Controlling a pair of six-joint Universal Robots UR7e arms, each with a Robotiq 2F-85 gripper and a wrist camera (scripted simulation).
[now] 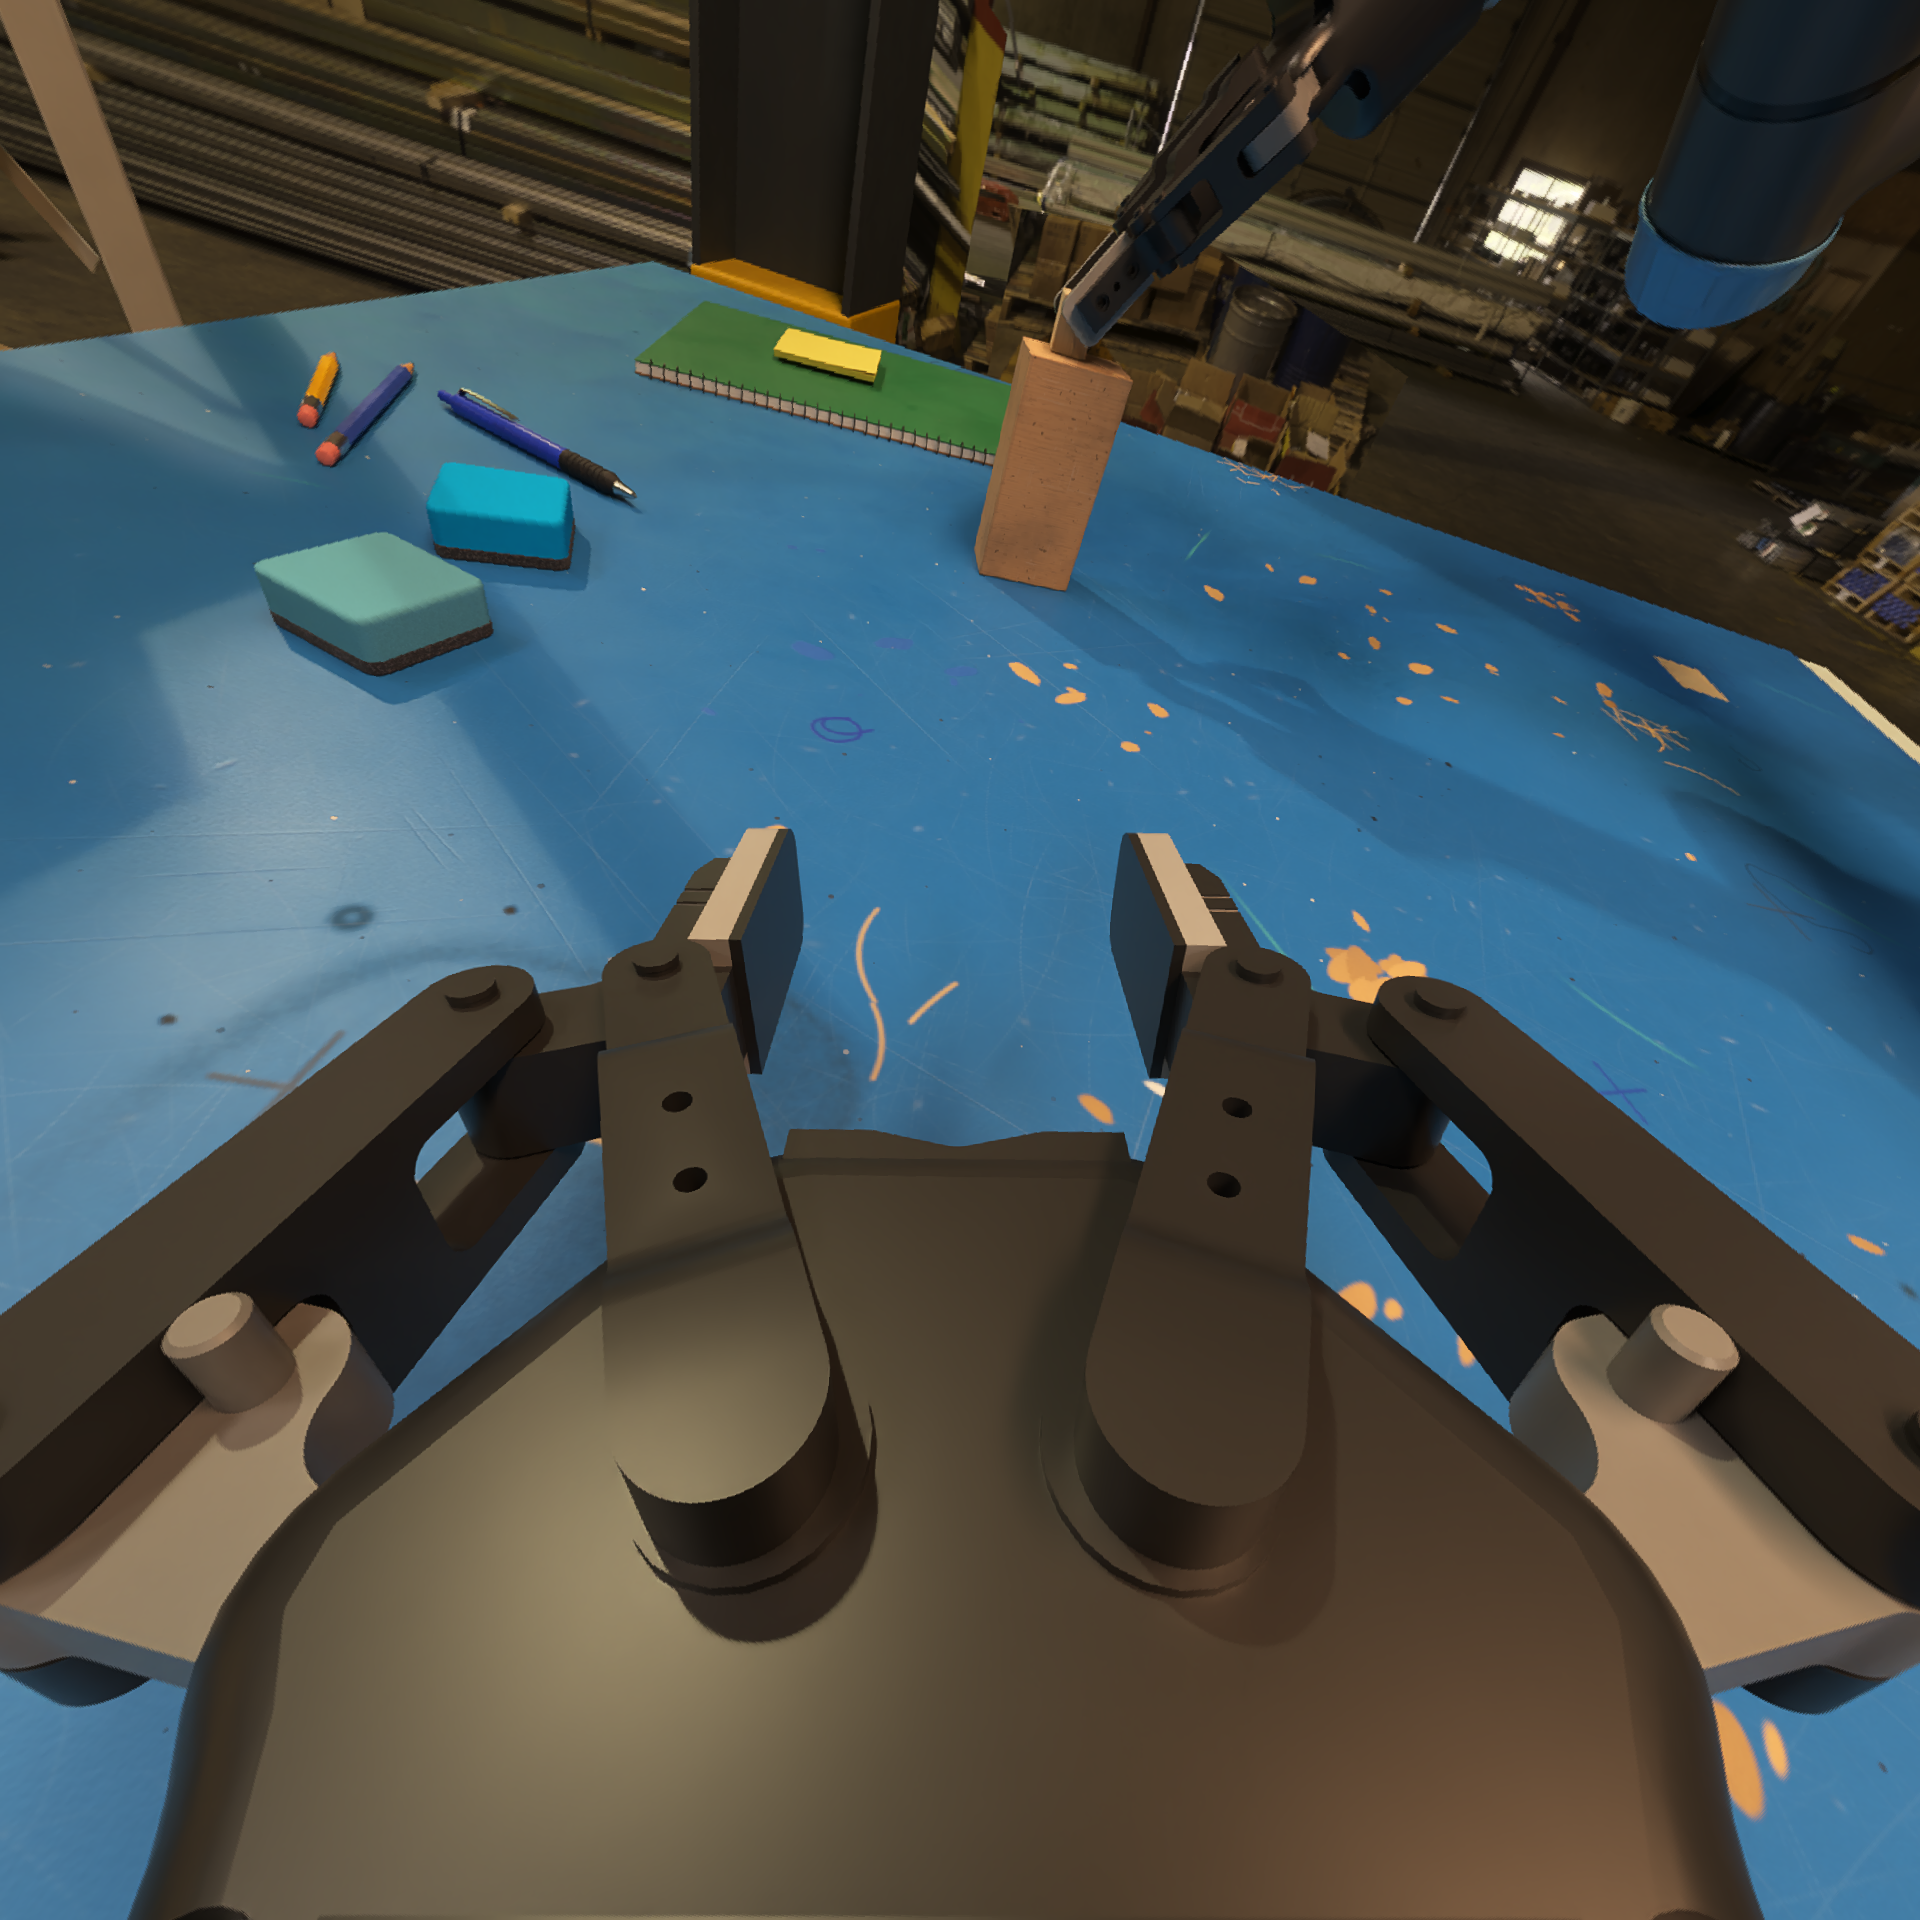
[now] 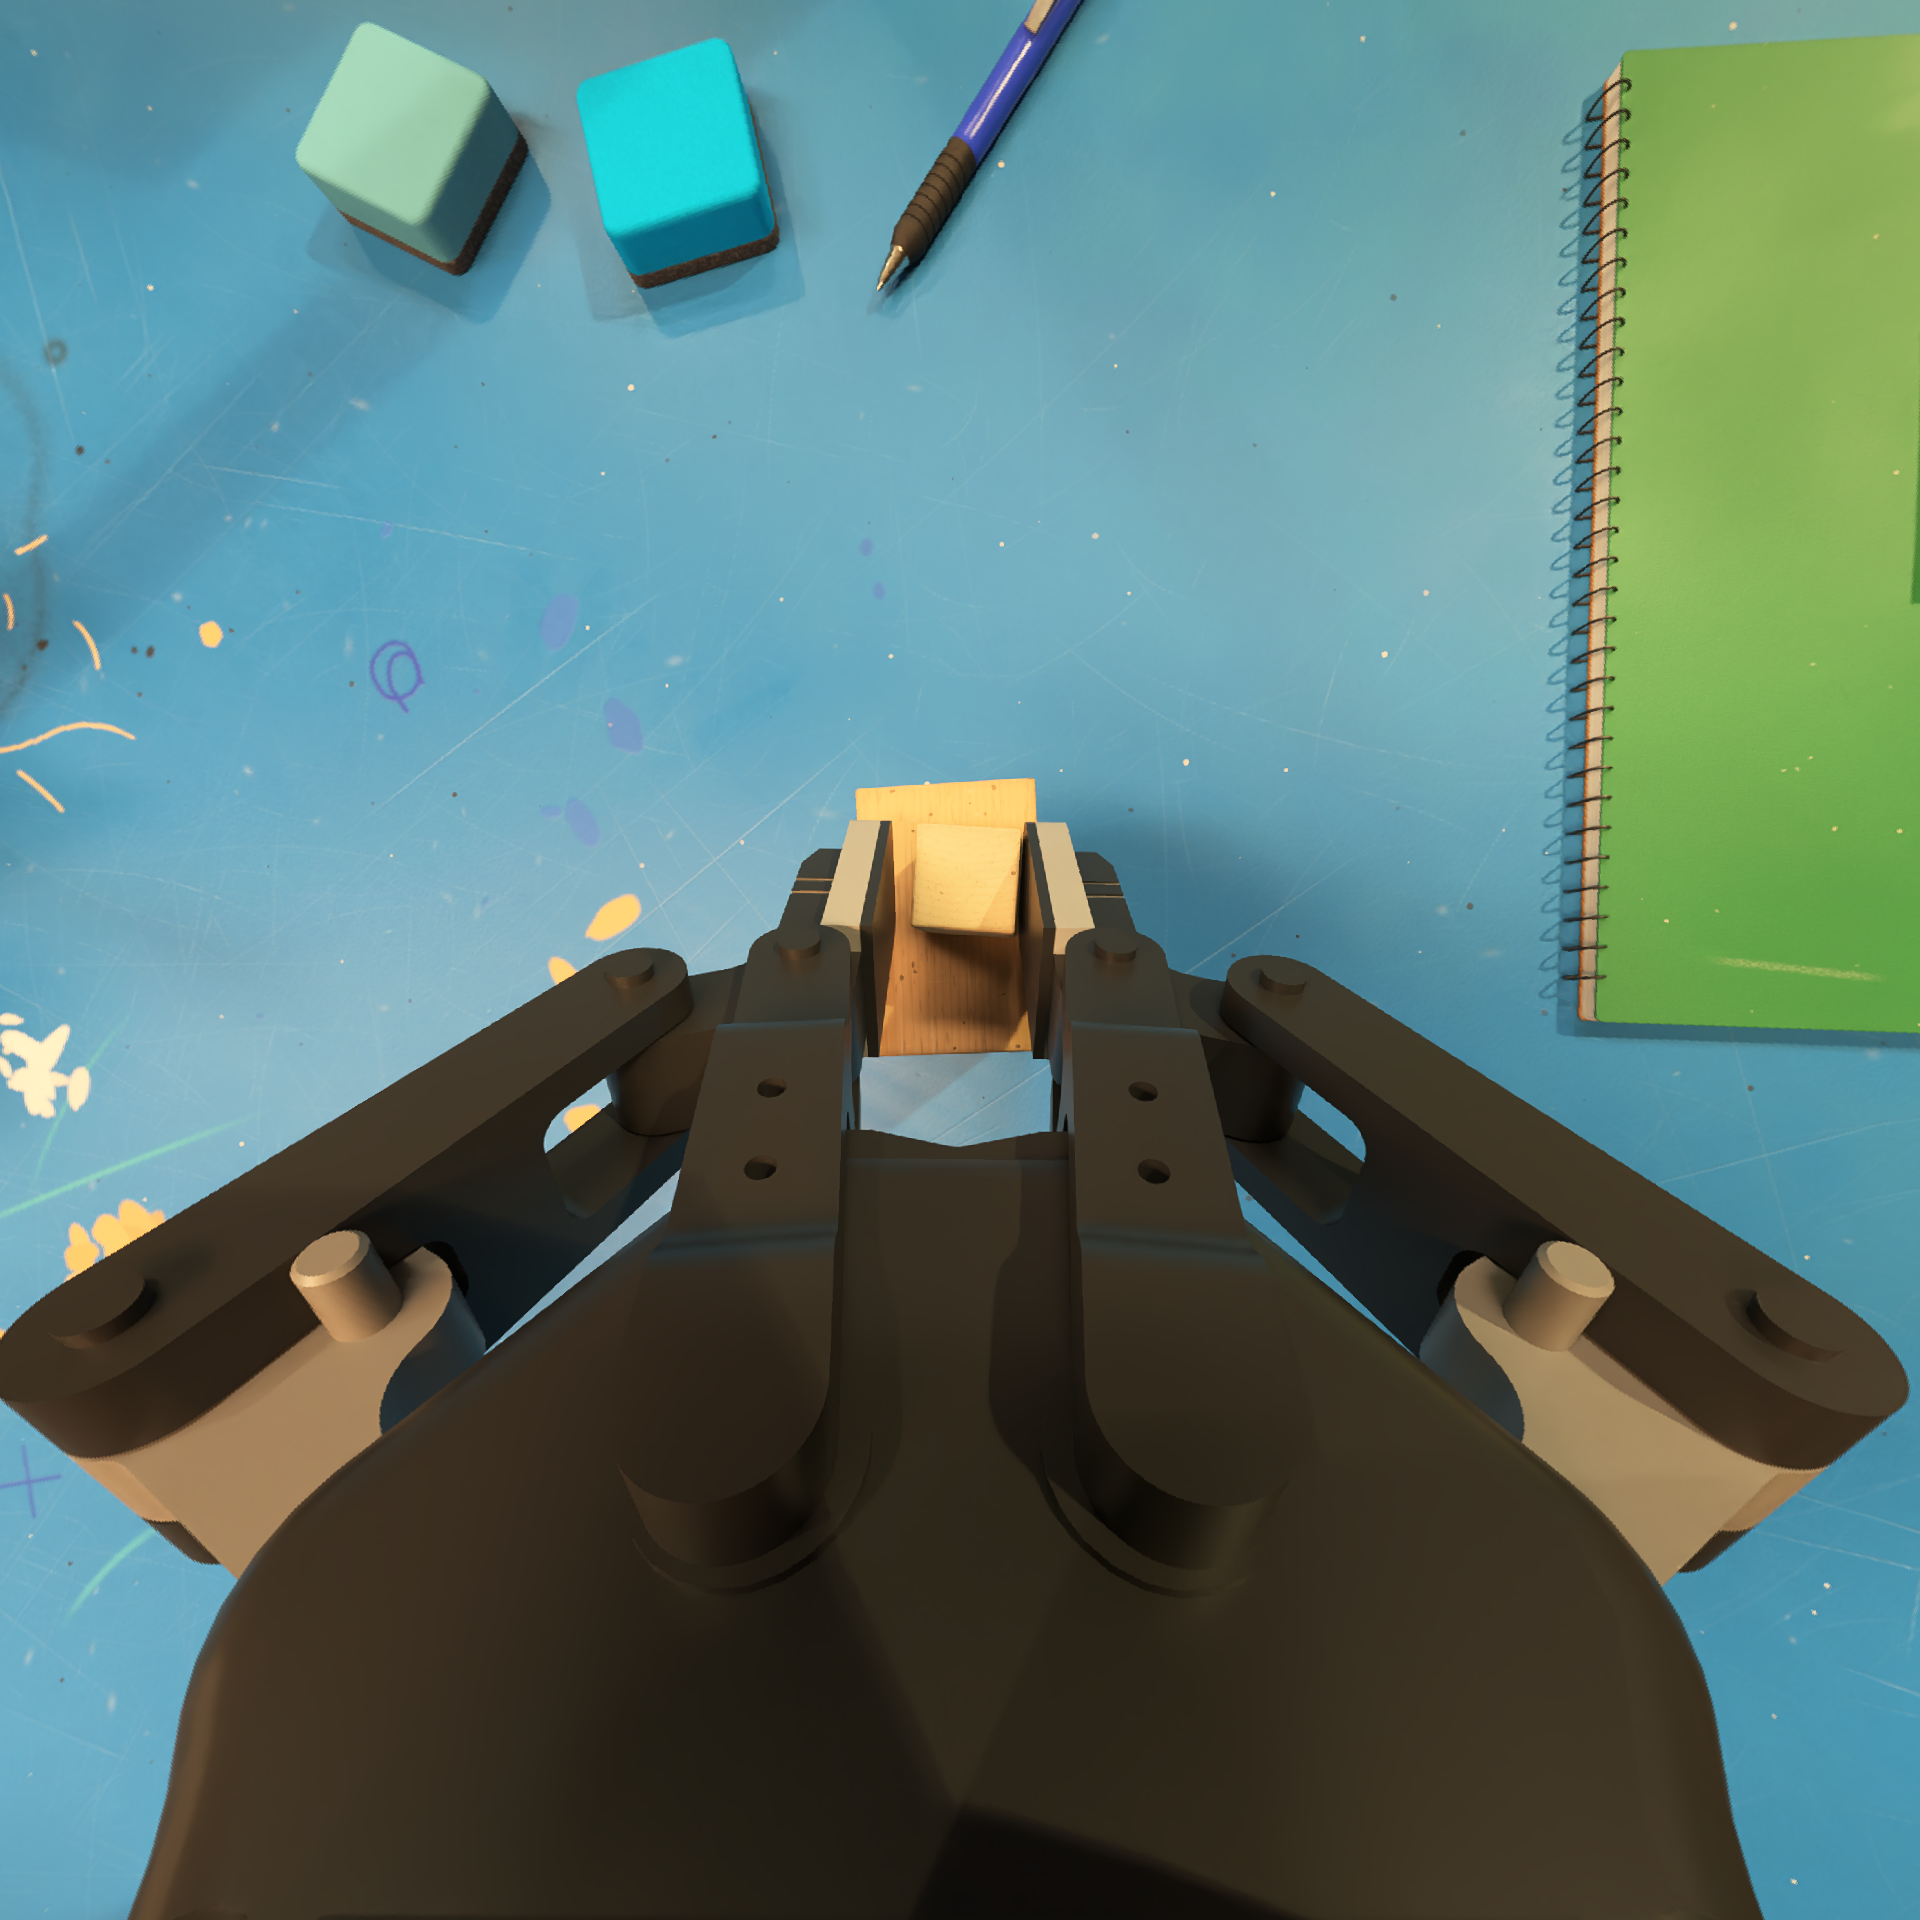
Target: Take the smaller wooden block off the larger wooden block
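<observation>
The larger wooden block (image 1: 1049, 468) stands upright on the blue table (image 1: 727, 675), far ahead of my left gripper (image 1: 956, 842), which is open, empty and low over the table. The smaller wooden block (image 1: 1066, 330) sits slightly tilted on its top. My right gripper (image 1: 1091, 312) comes down on it from above. In the right wrist view the right gripper (image 2: 956, 831) is open around the smaller block (image 2: 964, 878), with the larger block (image 2: 956, 997) directly beneath.
A green spiral notebook (image 1: 831, 400) with a yellow pad (image 1: 828, 353) lies behind the blocks. Two teal erasers (image 1: 374, 597) (image 1: 502, 511), a blue pen (image 1: 535, 444) and two pencils (image 1: 364, 412) lie at the left. The table's edge runs close on the right.
</observation>
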